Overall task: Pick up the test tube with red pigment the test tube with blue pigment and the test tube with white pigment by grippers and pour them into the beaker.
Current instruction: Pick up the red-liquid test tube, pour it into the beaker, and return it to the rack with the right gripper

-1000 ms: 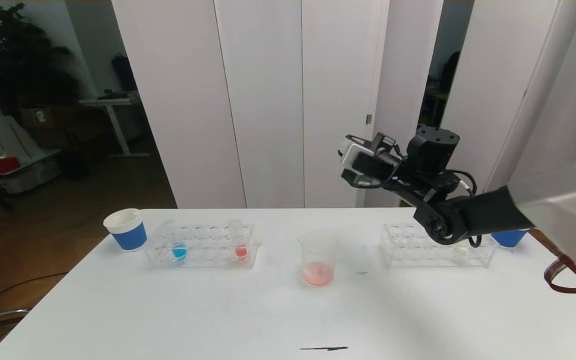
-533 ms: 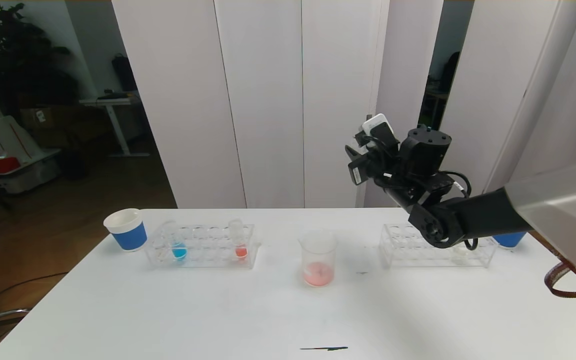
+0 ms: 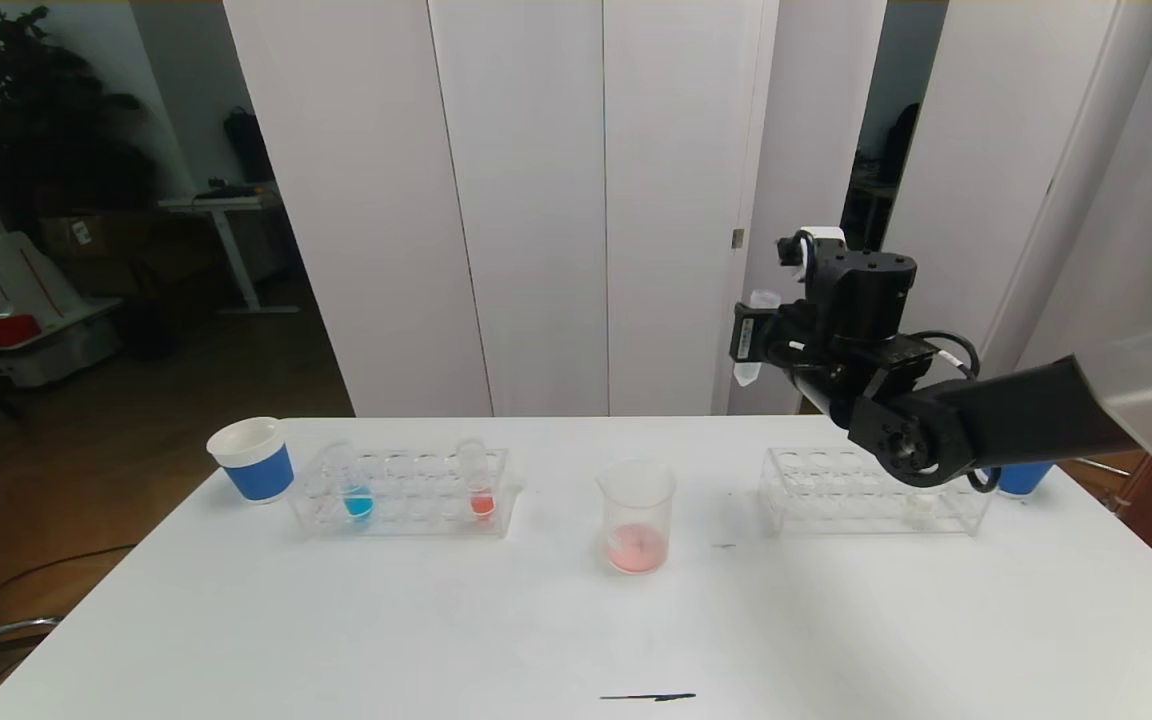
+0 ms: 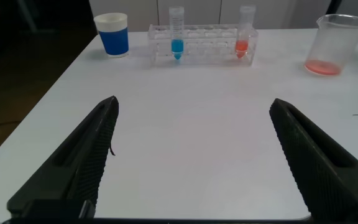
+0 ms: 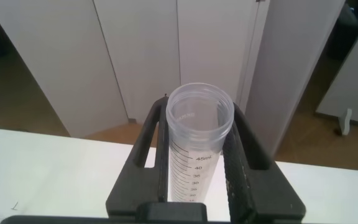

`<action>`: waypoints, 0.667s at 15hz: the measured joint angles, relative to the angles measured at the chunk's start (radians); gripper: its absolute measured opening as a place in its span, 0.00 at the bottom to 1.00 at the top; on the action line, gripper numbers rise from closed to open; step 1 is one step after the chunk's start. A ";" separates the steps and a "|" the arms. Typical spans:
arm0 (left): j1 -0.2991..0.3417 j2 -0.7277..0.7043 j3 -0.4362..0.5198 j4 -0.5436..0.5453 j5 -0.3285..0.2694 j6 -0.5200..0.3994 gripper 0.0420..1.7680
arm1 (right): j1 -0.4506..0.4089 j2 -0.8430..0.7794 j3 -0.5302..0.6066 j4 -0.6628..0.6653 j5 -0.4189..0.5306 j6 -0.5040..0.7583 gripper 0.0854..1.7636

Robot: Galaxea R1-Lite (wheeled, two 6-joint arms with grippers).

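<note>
A: Status?
B: My right end effector (image 3: 751, 345) is clamped on an emptied tube (image 3: 748, 340), upright, high above the desk (image 3: 576, 620), right of the beaker (image 3: 636, 515).
A: Next?
B: I'd carry it off to the right, still held high.

Clear graduated test tube (image 5: 199, 134), mouth open, clamped between black right gripper (image 5: 199, 163) fingers (image 5: 241, 158).

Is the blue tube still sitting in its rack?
Yes, the test tube with blue pigment stands upright in the clear rack beside the blue-and-white paper cup.
</note>
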 joint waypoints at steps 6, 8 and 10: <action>0.000 0.000 0.000 0.000 0.000 0.000 0.98 | -0.126 -0.151 0.103 -0.023 -0.041 0.001 0.30; 0.000 0.000 0.000 0.000 0.000 0.000 0.98 | -0.210 -0.208 0.121 -0.026 -0.038 -0.003 0.30; 0.000 0.000 0.000 0.000 0.000 0.000 0.98 | -0.316 -0.253 0.128 -0.026 -0.033 -0.007 0.30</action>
